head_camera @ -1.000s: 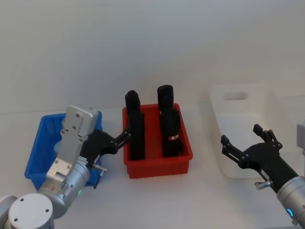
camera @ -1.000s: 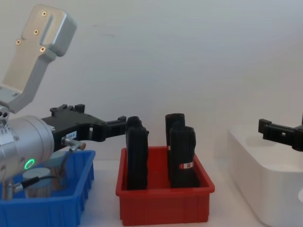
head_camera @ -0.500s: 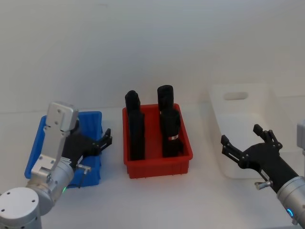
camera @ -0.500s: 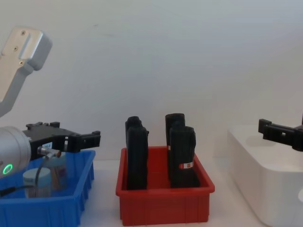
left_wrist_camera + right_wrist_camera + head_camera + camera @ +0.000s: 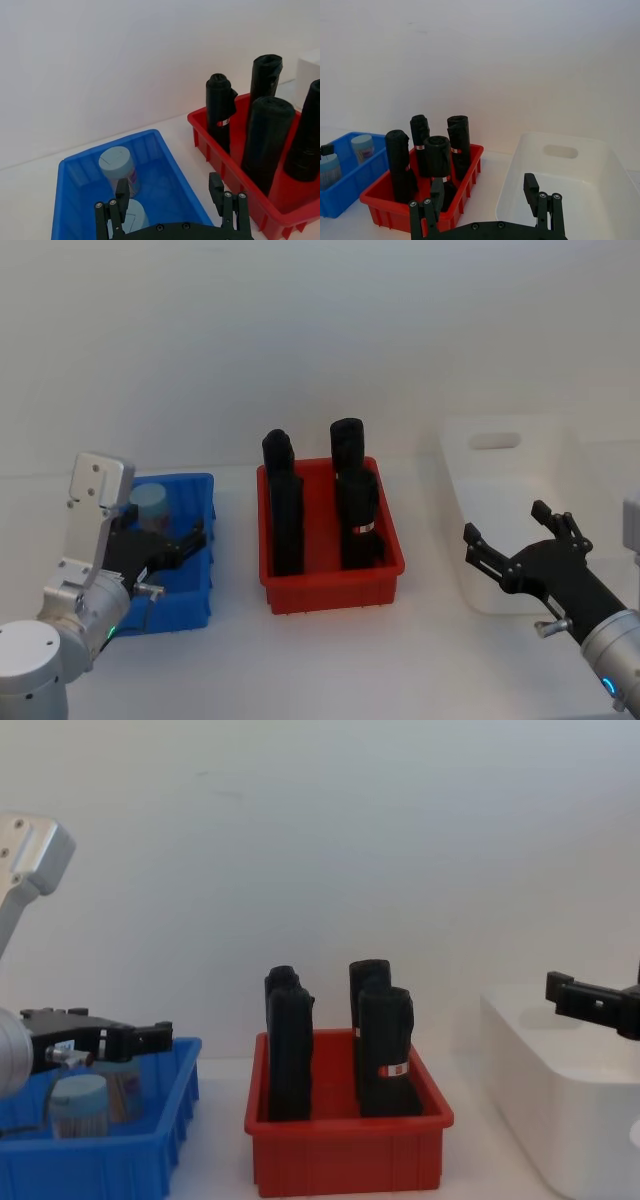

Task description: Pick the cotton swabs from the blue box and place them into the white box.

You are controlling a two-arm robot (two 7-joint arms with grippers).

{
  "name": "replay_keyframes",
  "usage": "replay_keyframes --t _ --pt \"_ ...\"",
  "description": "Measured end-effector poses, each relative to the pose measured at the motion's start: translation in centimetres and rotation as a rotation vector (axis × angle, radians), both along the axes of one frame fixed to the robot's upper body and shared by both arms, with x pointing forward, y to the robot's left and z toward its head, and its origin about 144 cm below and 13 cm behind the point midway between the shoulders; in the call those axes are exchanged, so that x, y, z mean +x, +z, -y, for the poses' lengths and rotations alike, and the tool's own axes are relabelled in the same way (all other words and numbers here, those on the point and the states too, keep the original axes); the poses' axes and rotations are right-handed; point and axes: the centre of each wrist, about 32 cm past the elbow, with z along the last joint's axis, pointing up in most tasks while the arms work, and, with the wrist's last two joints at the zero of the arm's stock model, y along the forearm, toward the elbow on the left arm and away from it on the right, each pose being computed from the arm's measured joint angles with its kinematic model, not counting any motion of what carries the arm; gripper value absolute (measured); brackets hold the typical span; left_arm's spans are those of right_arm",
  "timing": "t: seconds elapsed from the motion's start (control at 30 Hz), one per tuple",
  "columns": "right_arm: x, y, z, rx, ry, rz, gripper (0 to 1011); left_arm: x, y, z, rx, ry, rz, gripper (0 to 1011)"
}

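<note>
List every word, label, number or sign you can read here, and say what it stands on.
None can be read.
Cotton swab tub in the blue box: label with coloured print, too blurred to read.
Black rolls in the red bin: white-and-red bands, too small to read.
Left gripper over the blue box, right gripper by the white box: no markings seen.
</note>
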Motion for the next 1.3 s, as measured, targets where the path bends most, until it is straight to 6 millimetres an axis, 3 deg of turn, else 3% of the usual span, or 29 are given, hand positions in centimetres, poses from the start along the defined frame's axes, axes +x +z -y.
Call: replay_keyframes --t 1.3 --pt "0.0 0.0 0.0 0.0 0.0 0.0 1002 3.0 -2.1 -3.1 -0.026 0.088 -0.119 1004"
